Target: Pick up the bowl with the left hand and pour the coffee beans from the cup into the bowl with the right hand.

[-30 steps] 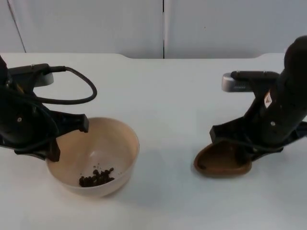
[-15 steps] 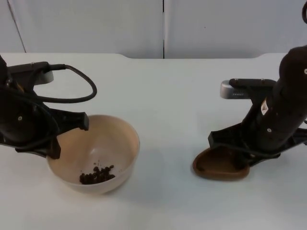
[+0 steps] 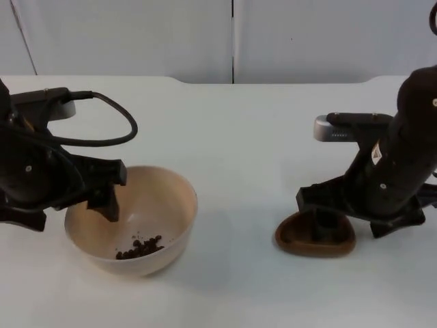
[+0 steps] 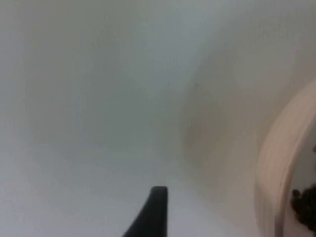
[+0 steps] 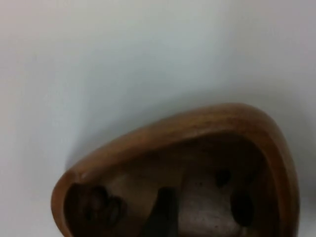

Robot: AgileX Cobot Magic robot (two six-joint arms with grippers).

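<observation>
Beige bowl (image 3: 136, 222): upright on the white table (image 3: 239, 137), coffee beans (image 3: 138, 247) inside; left gripper (image 3: 72, 205), fingers spread, straddles its 9 o'clock rim. Brown wooden cup (image 3: 315, 236): mouth up, long axis 3-to-9 o'clock; right gripper (image 3: 351, 222), open, one finger inside.

A brown wooden cup (image 5: 197, 148) sits on the white table (image 5: 98, 59).

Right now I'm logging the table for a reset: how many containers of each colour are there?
Cream bowl with coffee beans, at the left gripper: 1
Brown wooden cup, at the right gripper: 1
Total: 2
</observation>
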